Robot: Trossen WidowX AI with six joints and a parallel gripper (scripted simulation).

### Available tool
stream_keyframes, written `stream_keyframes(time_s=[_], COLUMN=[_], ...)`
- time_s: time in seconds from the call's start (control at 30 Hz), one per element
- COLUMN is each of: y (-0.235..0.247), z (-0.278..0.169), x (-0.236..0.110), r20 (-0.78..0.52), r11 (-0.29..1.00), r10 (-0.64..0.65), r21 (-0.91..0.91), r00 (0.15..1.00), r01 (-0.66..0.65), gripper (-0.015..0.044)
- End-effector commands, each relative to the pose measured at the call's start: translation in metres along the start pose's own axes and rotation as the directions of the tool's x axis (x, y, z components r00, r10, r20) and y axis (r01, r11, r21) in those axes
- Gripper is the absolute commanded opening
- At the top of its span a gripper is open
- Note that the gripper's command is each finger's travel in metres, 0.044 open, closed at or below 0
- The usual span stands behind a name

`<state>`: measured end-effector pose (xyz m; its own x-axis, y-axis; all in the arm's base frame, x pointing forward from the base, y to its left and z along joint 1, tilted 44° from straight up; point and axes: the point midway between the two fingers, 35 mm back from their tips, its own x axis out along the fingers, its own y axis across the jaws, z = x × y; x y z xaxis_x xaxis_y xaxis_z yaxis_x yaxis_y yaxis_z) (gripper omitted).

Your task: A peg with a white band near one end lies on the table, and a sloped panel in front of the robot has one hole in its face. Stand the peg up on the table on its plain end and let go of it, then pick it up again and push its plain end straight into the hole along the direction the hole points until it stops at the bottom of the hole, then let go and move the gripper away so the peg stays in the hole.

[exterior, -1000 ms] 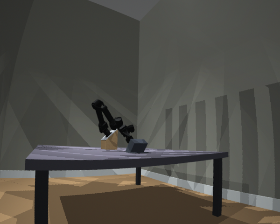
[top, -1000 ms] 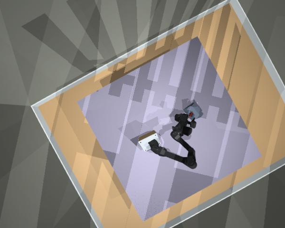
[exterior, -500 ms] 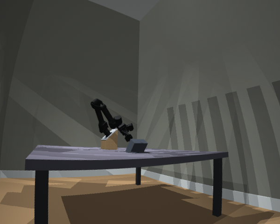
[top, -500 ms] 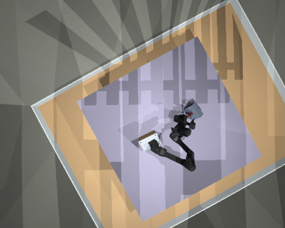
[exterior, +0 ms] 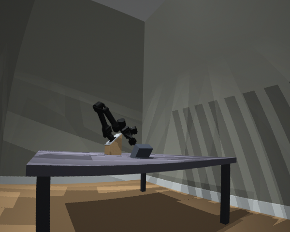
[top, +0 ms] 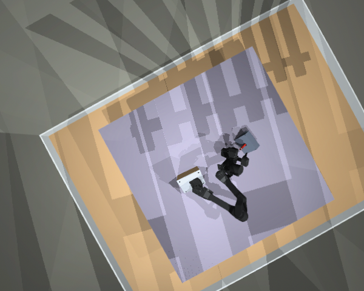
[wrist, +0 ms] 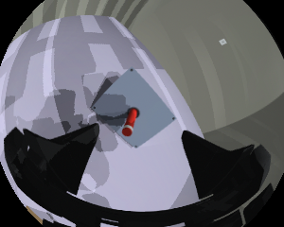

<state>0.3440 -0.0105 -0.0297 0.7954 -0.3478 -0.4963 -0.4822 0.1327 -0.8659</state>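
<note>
Lilac table (top: 163, 237); sloped panel (top: 250, 141) and tan base block (exterior: 113, 147) resting on it

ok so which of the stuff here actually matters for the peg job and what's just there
Part of the job:
- red peg, sticking out of the hole
- sloped panel, grey-blue block face
- gripper, open, holding nothing, backed off from the peg

Just there:
- table
- tan wedge mount under the arm's base
- floor and walls
</note>
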Motion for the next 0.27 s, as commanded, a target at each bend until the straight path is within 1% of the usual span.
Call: stream_keyframes(time_s=[0.0,0.23], y=[0.0021,0.0007], z=[-0.0018,-0.0003], x=[-0.0052,-0.0105], r20=[-0.007,-0.006], r11=[1.0,1.0], r10=[0.008,0.007], r21=[0.001,0.001], r00=[1.0,1.0], r01=[-0.008,-0.007], gripper=[0.044,0.044])
